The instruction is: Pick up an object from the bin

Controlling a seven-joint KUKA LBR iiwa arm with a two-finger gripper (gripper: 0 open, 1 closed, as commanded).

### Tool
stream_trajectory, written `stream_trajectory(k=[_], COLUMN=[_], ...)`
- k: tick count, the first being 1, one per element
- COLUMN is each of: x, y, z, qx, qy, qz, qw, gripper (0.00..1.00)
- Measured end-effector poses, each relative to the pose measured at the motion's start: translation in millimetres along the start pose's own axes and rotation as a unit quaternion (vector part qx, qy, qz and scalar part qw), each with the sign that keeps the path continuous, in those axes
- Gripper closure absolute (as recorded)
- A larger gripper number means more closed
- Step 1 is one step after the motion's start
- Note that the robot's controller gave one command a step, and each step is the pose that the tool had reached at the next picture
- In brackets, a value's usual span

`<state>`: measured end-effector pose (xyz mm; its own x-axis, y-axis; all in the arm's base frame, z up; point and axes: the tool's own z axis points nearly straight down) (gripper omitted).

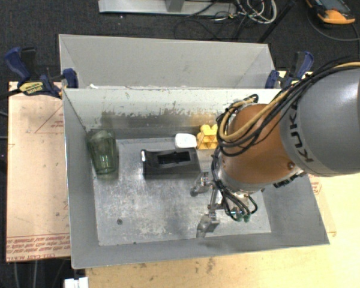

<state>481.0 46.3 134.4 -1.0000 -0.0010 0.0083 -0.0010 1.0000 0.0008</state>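
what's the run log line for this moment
gripper: open, empty | over: bare bin floor, front right | nearest: black holder | rest: green cup, white piece, yellow block

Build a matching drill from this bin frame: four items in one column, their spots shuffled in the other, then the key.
Things
A. green glass
B. black dispenser
C. white piece
D. yellow block

Places
1. rightmost of the four, by the back wall
2. middle of the floor
3. left end of the bin floor
4. just behind the black item's right end

Pairs: A-3, B-2, C-4, D-1
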Motion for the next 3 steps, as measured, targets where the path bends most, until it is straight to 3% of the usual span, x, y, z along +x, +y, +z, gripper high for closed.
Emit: stream_trajectory(k=[1,2,3], x=[-2.0,-19.4,-45.3], y=[-0.2,16.1,31.3], z=[-3.6,-27.4,-23.4], qx=[0.0,0.001,0.0], qy=[-0.0037,0.0012,-0.0127], qz=[0.001,-0.048,-0.109], qw=[1.0,0.9988,0.994], gripper=[0.0,0.0,0.0])
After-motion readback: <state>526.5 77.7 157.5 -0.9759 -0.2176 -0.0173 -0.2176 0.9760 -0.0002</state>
